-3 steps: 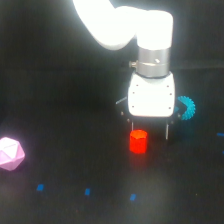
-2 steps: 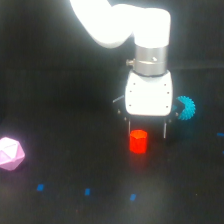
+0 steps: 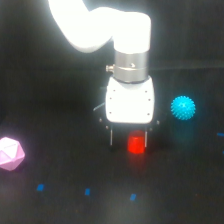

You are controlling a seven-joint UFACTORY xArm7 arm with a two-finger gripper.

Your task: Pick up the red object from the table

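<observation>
Hand [image 3: 128, 144] on your white arm is down at the flat black matte desk [image 3: 65, 205], fingers spread, one dark finger on each side of the small bright red stubby block [image 3: 135, 145]. Block sits on the desk between the fingertips; can't tell if either finger touches it. White hand housing is above the block's top edge. Cyan spiky ball [image 3: 183, 107] sits off to the exterior view's right, well apart. Pink faceted polyhedron [image 3: 10, 153] is at the far left edge. Small blue marks [image 3: 87, 191] dot the desk in front.
</observation>
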